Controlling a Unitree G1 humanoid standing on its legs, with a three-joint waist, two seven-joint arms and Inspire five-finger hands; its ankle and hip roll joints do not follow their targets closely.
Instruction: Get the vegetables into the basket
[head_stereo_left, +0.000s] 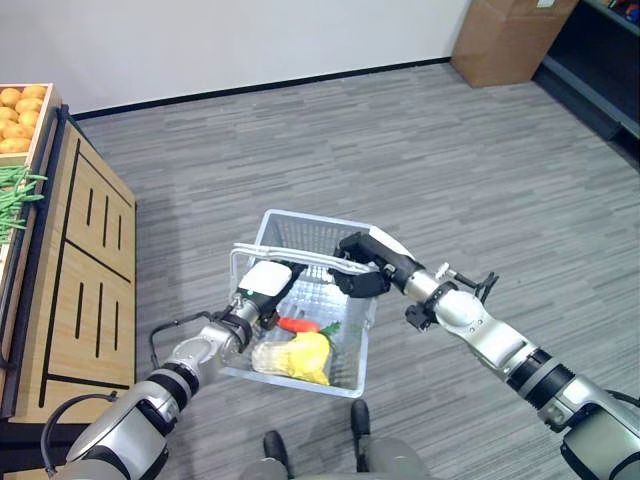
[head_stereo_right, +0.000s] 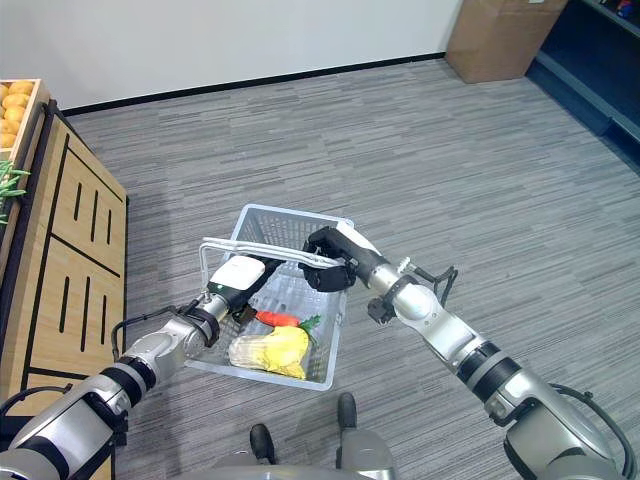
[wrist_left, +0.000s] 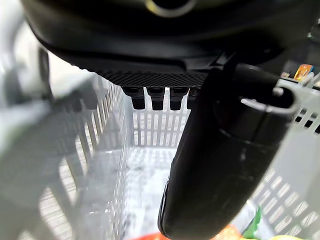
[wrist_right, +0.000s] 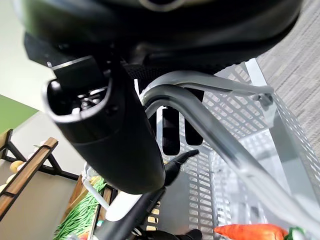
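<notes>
While the basket (head_stereo_left: 330, 240) is carried mid-frame by its handles (head_stereo_left: 300, 257), gripped in the curled right hand (head_stereo_left: 362, 270), a carrot (head_stereo_left: 297, 324) and yellow vegetable (head_stereo_left: 298, 357) are held inside. The left hand (head_stereo_left: 262, 284) is reached in above them, presumably for placing; finger state cannot be told.

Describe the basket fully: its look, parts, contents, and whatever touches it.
The basket is a pale grey, slotted plastic shopping basket with metal-looking handles raised over it. It hangs above the grey floor, tilted. The right hand curls round the handles; the left hand reaches inside, fingers straight. Inside lie a carrot and a yellow vegetable.
</notes>
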